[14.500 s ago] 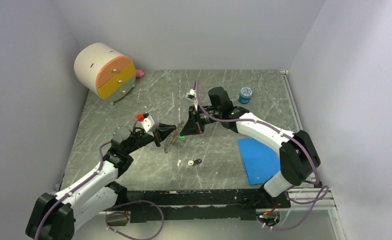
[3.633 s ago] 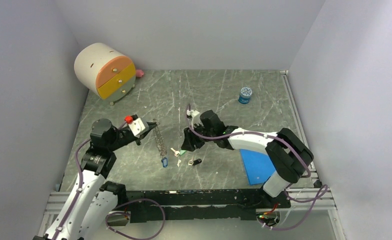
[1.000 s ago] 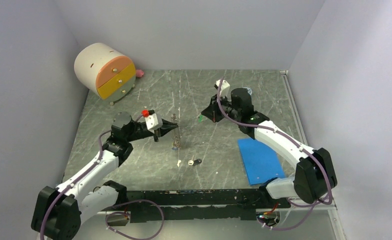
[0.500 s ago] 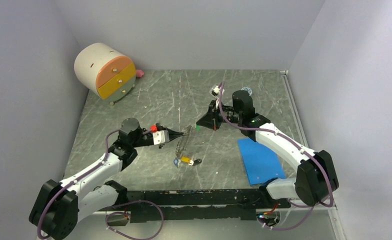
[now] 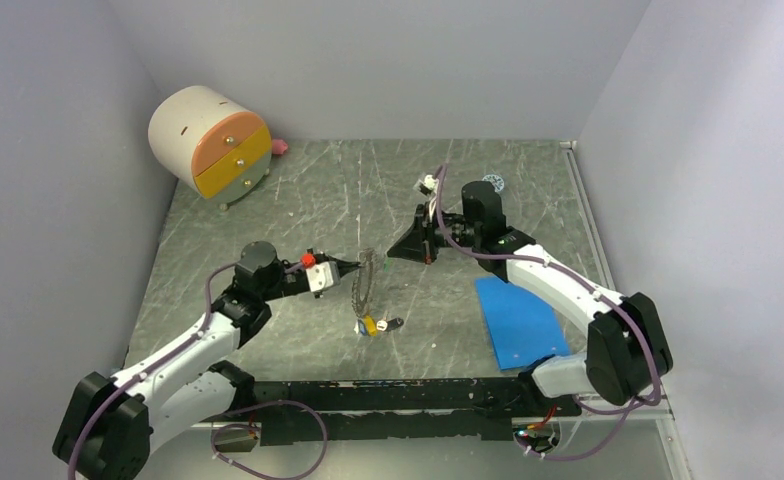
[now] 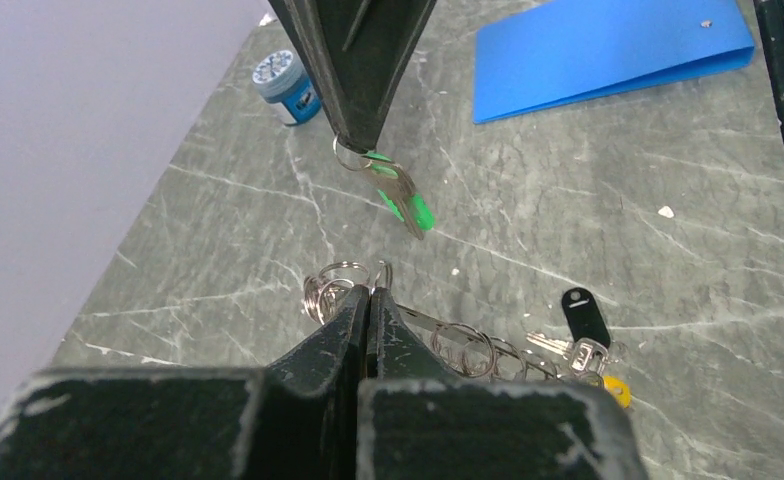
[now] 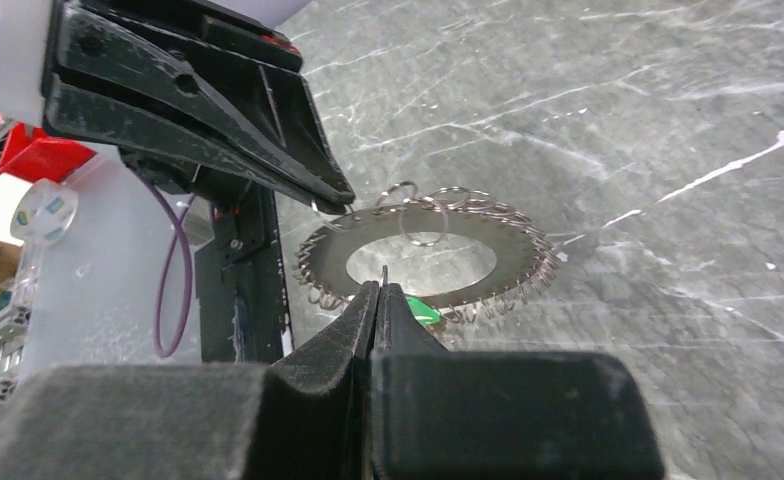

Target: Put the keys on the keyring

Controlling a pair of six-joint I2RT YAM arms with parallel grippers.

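Left hand (image 6: 370,292) is pinched shut on the keyring (image 7: 523,255) at its rim, holding it up. Right hand (image 7: 380,288), shut on the green key (image 6: 408,205), hovers just beside the ring, key not yet threaded. A yellow key (image 6: 616,390) seems already hung; a black key (image 6: 585,315) lies on the counter (image 6: 618,200).

A round drawer chest (image 5: 208,140) stands far left, a blue jar (image 6: 288,85) far right, a blue folder (image 5: 518,322) nearer

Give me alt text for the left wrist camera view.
The left gripper, shut on a silvery metal keyring fringed with small loops, faces the right gripper, which dangles a green-headed metal key above the grey marbled table.
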